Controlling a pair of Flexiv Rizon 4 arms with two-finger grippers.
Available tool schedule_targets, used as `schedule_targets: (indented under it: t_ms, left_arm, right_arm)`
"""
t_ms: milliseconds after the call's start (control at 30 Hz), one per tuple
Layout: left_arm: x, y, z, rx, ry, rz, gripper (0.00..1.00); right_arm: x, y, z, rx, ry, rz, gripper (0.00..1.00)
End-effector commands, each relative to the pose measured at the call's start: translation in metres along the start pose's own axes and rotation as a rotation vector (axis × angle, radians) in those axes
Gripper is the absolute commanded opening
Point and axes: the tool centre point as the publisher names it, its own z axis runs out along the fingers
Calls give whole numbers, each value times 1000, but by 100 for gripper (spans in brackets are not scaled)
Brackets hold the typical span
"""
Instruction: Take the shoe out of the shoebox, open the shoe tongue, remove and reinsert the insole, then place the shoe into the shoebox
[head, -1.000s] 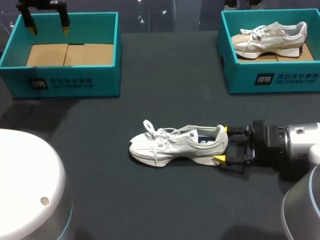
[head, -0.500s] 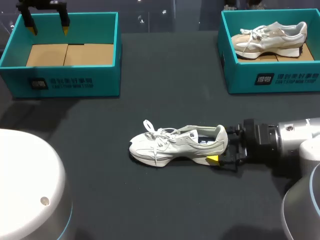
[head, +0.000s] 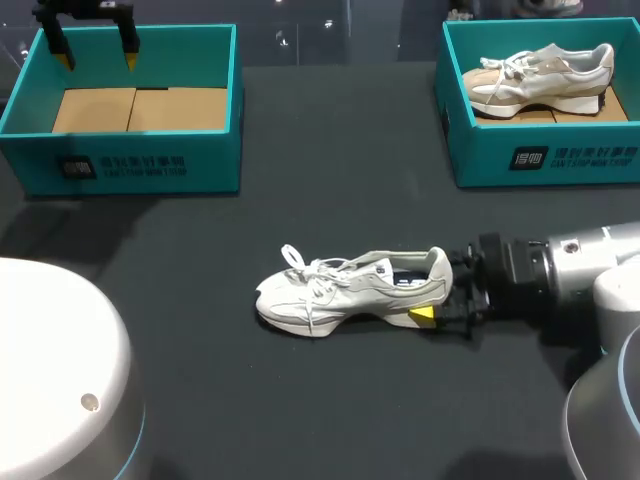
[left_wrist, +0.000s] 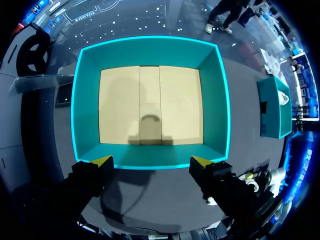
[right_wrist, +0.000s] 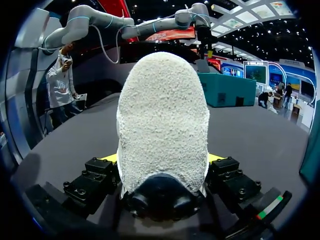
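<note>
On the bench (head: 330, 400), the shoe (head: 350, 285) had been clamped at its heel by the right fingers (head: 424, 315) and nudged leftward, ready for tongue opening; left fingers (left_wrist: 103, 161) were held wide.

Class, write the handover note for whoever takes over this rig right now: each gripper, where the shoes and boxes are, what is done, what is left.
The right gripper has its jaws shut on the heel of the shoe, which lies mid-table, toe toward my left side.
The left gripper, jaws open, hangs above the empty left shoebox.
A second shoe sits in the right shoebox.
Done: shoe out of its box.
Left: tongue and insole work (progress cannot be seen), then boxing the shoe.
</note>
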Motion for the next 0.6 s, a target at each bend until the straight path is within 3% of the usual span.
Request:
schedule_targets:
  t_ms: [33,600]
  left_arm:
    - [0,0,0,0,-1,0,100]
    - [0,0,0,0,-1,0,100]
  right_arm:
    - [-4,2,4,10,27,-3,0]
    - [-4,1,7,6,42,5,0]
